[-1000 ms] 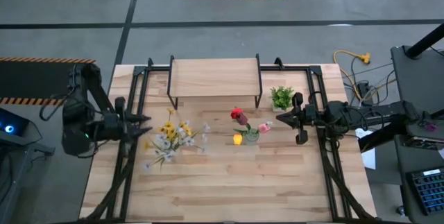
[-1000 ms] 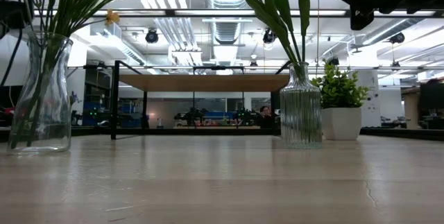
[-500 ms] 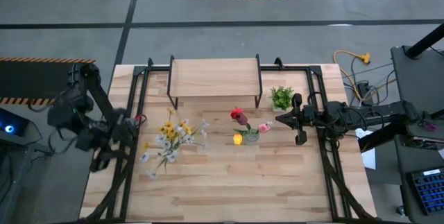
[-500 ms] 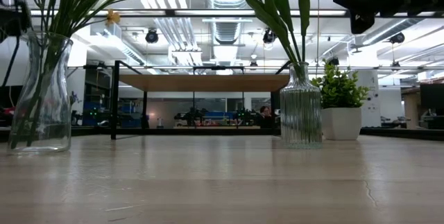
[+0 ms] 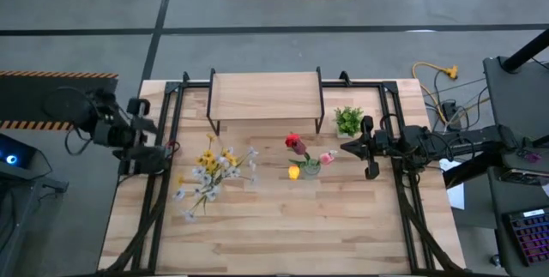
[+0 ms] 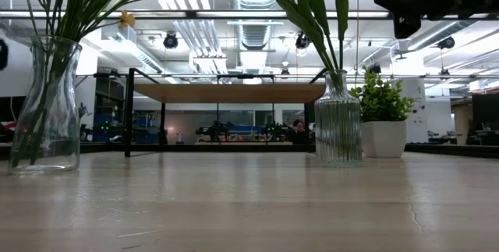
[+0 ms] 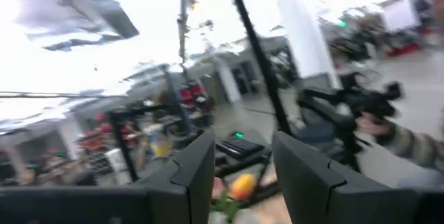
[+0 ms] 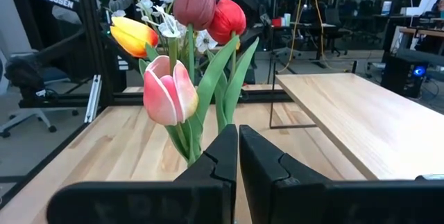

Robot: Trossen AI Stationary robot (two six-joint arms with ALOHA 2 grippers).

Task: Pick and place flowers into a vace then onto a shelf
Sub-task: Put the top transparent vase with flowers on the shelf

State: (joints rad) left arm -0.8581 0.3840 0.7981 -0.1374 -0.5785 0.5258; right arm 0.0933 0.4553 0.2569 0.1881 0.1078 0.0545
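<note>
The surface (image 5: 283, 225) carried two filled vases, the shelf (image 5: 264, 95) bare.
Right tool (image 5: 350, 149) was together beside the tulips (image 5: 302, 154), probably aiming; left tool (image 7: 239, 172) apart.

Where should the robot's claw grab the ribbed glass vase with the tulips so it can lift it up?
Probably the narrow neck of the ribbed vase, just under the leaves. The body swells wider lower down, and the tulips crowd the top, so a level approach from the side suits it. The right claw already sits beside it, on the potted plant's side, fingers together.
</note>
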